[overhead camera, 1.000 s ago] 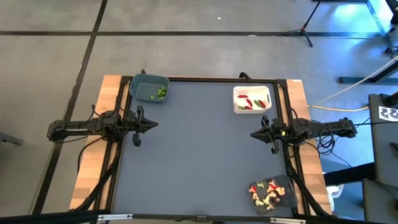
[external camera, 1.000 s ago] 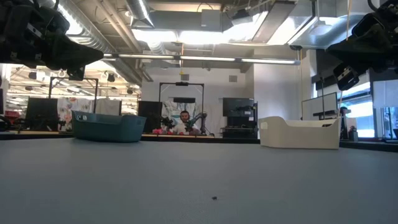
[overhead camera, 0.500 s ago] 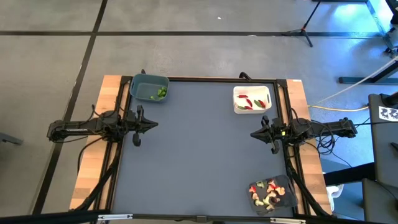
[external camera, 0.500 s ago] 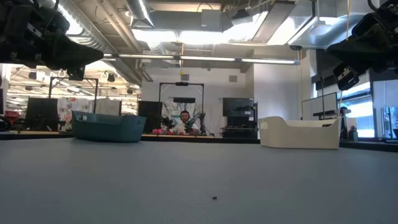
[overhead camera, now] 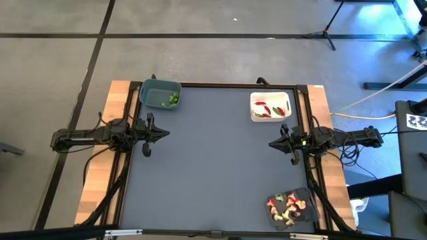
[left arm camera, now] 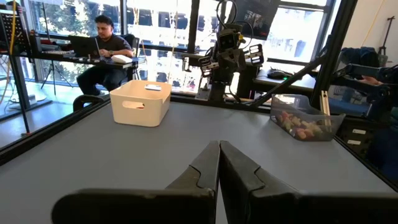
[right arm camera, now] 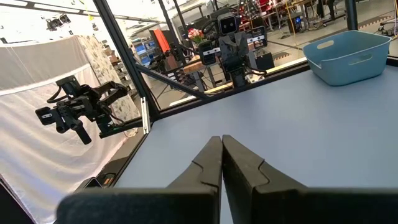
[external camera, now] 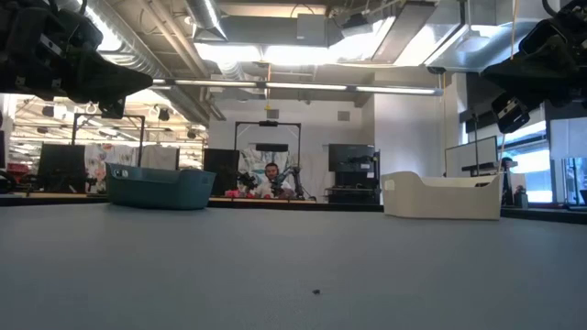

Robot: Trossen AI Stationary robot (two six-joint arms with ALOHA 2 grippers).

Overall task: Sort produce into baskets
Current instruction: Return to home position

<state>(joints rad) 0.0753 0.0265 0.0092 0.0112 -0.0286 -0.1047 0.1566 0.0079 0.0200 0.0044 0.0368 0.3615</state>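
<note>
L gripper [overhead camera: 165,133]: you've got it hovering over the table's [overhead camera: 213,173] left side, pointing inward; fingers pressed together, tips touching.
R gripper [overhead camera: 272,143]: over the right side, facing the L one, well apart from it; fingers likewise pressed together.
Blue-grey tub [overhead camera: 152,90]: top-left corner in high view; green produce [overhead camera: 172,100] inside, bunched at one end.
White tub [overhead camera: 270,96]: top-right corner; red and green pcs [overhead camera: 270,111] inside.
Dark tray [overhead camera: 312,203]: bottom-right corner, just beside the R arm's base side; mixed red, tan and green pcs [overhead camera: 285,208] piled in it.
Background: person [external camera: 271,176] seated beyond the table in low view.
</note>
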